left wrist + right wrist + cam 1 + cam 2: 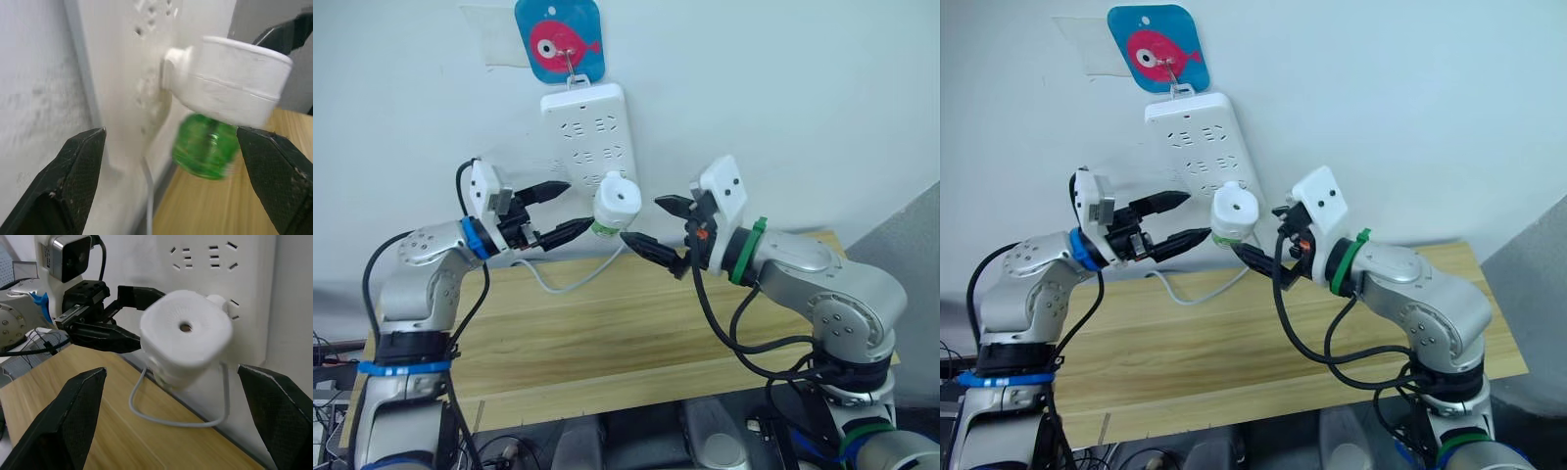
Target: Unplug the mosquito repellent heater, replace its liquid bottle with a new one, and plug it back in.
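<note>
Left gripper [561, 209], fingers spread wide and holding nothing, raised just beside the mosquito repellent heater [616, 201] on its left. Right gripper [658, 225], likewise wide open and empty, faces the heater from the right, lower finger near its underside. The heater sits plugged into the white power strip [588, 127] on the wall, its liquid bottle [205, 147] screwed in beneath, above the wooden table [607, 333].

Smooth white plastic heater [616, 201], translucent glossy green bottle [205, 147], matt white plastic power strip [590, 137], pale wood-grain table [636, 333]
</note>
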Action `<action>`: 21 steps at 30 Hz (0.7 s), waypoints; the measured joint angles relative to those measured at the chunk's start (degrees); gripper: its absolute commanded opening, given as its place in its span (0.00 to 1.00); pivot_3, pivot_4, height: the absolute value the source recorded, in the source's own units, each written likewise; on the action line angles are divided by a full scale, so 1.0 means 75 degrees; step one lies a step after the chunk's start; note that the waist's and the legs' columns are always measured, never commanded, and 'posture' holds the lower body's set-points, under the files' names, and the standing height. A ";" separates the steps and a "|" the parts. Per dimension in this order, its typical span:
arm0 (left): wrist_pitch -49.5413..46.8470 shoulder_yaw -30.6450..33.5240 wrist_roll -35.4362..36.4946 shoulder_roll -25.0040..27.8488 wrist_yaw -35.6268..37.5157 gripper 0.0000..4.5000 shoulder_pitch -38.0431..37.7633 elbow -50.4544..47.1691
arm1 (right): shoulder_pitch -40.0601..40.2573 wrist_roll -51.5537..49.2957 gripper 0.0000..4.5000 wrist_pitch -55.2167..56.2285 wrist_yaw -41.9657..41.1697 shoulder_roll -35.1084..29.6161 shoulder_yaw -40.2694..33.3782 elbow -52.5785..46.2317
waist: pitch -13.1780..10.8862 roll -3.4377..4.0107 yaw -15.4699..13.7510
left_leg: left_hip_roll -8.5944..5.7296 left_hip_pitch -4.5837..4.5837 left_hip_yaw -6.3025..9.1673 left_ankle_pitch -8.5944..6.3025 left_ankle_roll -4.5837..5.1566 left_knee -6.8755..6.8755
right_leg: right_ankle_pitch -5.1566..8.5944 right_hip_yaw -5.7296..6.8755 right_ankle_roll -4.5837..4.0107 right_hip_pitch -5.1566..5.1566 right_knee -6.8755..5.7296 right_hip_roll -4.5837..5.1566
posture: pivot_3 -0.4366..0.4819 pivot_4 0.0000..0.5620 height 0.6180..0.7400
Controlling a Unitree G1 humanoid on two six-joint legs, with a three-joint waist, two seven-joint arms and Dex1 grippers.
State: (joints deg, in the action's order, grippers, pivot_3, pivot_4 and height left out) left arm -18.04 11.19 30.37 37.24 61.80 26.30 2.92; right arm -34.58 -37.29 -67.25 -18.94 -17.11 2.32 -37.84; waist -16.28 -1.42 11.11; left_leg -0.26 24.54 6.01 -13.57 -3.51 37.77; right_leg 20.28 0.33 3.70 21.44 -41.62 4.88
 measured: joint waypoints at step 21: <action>-0.1841 0.1697 0.2054 0.0566 -0.1108 0.99 -0.3693 -0.3823 | 0.1833 0.0109 1.00 0.1122 0.0040 -0.0312 0.0431 -0.0422 | 0.0199 -0.0002 -0.0431 | 0.0003 -0.0003 -0.0006 0.0003 -0.0005 -0.0003 | 0.0000 0.0005 0.0000 -0.0006 -0.0003 0.0003 | 0.30 0.28 1.00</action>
State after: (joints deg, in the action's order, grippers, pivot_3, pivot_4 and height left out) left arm -31.85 23.92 45.77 41.49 53.49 -1.40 -25.75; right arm -20.83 -36.48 -58.83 -18.64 -19.45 5.55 -41.00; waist -14.79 -1.43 7.87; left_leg -0.24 24.51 5.97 -13.55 -3.55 37.75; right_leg 20.29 0.37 3.69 21.40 -41.64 4.91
